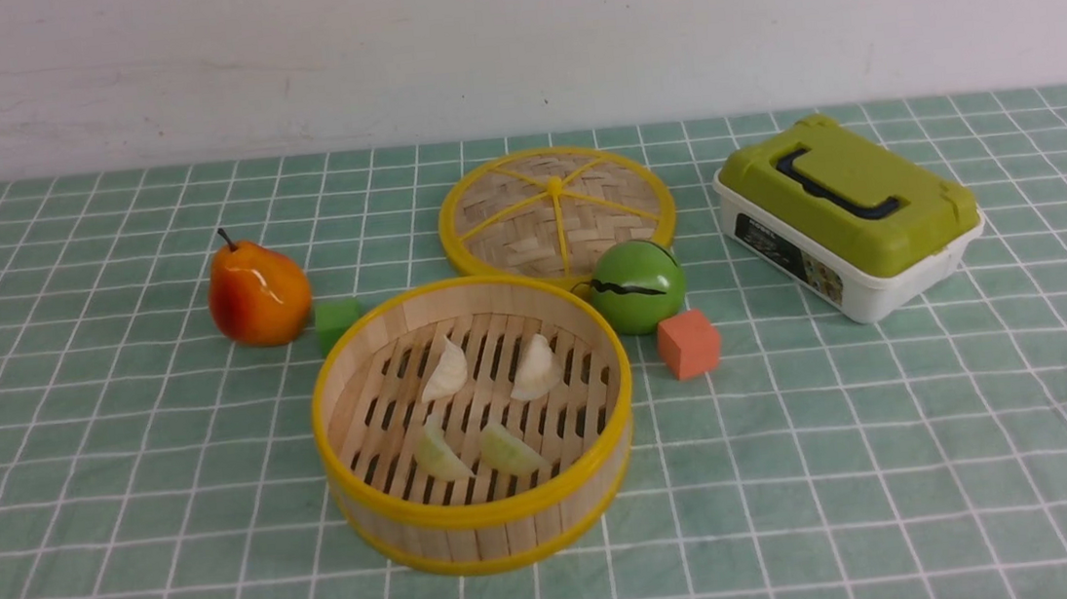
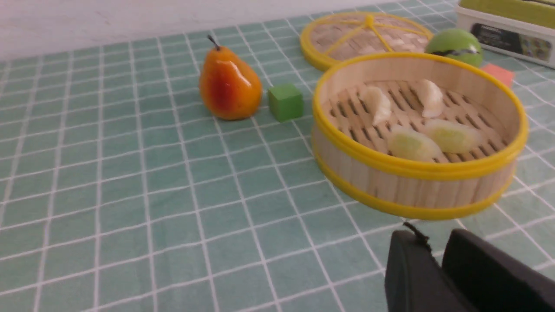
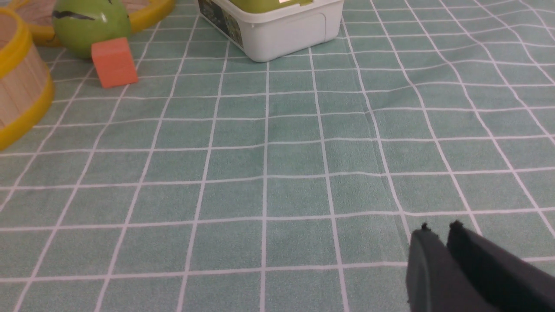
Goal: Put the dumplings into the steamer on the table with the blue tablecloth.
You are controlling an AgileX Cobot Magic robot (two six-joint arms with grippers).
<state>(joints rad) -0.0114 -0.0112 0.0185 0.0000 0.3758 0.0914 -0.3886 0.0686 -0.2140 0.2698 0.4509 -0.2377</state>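
The bamboo steamer [image 1: 482, 515] stands mid-table on the teal grid tablecloth [image 1: 900, 440]. Inside it lie two cream-white dumplings [image 1: 445, 371] [image 1: 536, 366] at the back and two yellow-green dumplings [image 1: 436, 451] [image 1: 510, 450] at the front. The left wrist view shows the steamer [image 2: 416, 190] with all of them on its slats. My left gripper [image 2: 433, 238] is part open and empty, low over the cloth just in front of the steamer's left side. My right gripper [image 3: 439, 229] is shut and empty over bare cloth, well right of the steamer [image 3: 17, 95].
A pear [image 1: 257, 292] and a green cube [image 1: 337, 322] sit left of the steamer. The flat woven lid [image 1: 556, 207], a green round toy [image 1: 637, 286] and an orange cube [image 1: 690, 344] are behind and to its right. A green-lidded white box [image 1: 848, 215] is at far right.
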